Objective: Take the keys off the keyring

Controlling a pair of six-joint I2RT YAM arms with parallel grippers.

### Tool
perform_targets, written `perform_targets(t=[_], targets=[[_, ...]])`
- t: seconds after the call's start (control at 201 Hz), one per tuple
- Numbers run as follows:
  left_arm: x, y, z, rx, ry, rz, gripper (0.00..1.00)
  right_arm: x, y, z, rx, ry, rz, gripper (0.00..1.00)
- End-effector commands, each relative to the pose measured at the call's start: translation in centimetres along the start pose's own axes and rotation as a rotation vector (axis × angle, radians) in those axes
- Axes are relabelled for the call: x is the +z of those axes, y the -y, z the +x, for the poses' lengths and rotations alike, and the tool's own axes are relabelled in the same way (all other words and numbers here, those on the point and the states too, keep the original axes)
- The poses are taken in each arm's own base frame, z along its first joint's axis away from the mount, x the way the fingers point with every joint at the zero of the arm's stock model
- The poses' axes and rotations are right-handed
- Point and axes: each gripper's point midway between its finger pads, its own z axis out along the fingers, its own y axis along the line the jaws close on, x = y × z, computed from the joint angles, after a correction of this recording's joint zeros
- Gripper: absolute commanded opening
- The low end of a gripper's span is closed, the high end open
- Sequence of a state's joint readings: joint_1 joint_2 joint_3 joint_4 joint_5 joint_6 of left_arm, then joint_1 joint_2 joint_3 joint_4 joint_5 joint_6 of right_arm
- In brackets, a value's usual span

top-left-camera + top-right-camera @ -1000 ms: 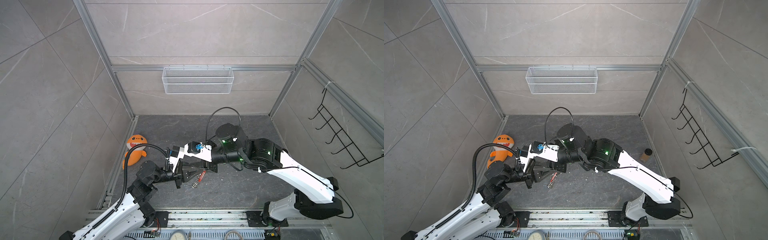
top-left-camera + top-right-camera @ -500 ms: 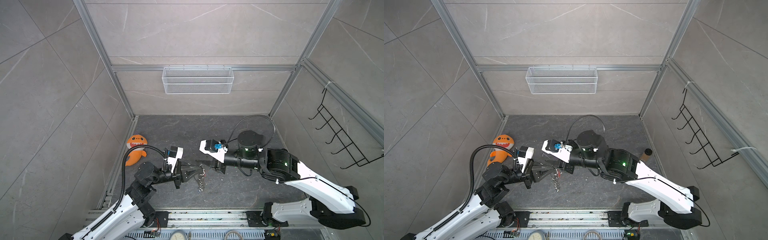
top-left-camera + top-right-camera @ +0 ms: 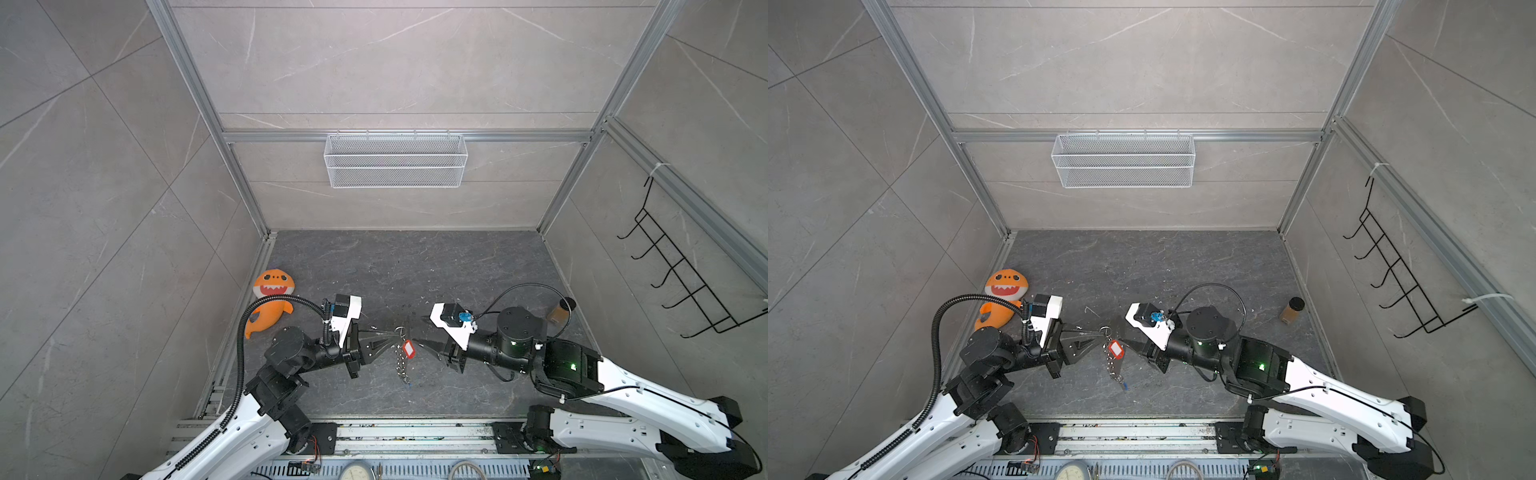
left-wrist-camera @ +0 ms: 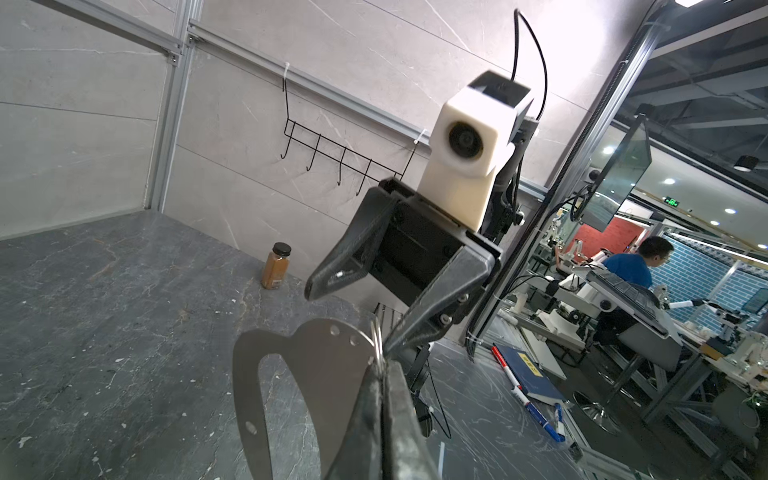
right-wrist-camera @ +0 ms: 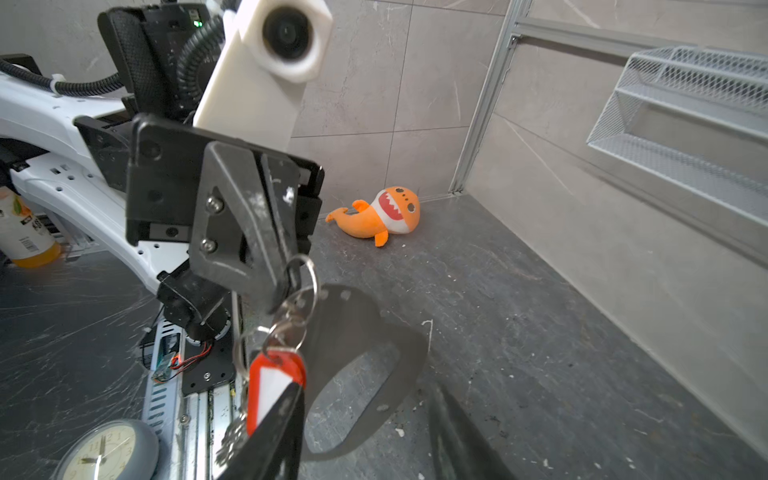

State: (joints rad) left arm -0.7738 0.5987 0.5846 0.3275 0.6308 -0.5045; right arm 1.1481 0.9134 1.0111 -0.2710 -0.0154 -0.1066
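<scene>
Pinching the top ring of the keyring (image 3: 401, 365), your left gripper (image 3: 395, 332) is clamped fully closed, near the middle of the floor in both top views. The chain hangs from it toward 6 o'clock, with the red-tag key (image 3: 409, 349) near the top and the blue-tag key (image 3: 1124, 385) at the low end. The grey strap (image 4: 316, 374) comes off the same ring. Your right gripper (image 3: 1124, 331) sits at 3 o'clock of that ring, jaws about half apart and gripping nothing. One finger is just beside the red tag, contact unclear. The plush shark (image 3: 270, 305) is at 10 o'clock and the spice jar (image 3: 1292, 311) at 2 o'clock.
</scene>
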Motion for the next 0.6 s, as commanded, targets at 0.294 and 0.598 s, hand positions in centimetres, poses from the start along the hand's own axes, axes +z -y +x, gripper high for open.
perform_targets(t=[0.294, 0.598], targets=[[-0.3, 0.7, -1.8, 0.072, 0.069, 0.010, 0.00, 0.6, -3.1, 0.1, 0.049, 0.070, -0.170, 0.56], [-0.2, 0.8, -1.9, 0.071, 0.077, 0.012, 0.00, 2.4, -2.8, 1.5, 0.066, 0.050, -0.145, 0.64]])
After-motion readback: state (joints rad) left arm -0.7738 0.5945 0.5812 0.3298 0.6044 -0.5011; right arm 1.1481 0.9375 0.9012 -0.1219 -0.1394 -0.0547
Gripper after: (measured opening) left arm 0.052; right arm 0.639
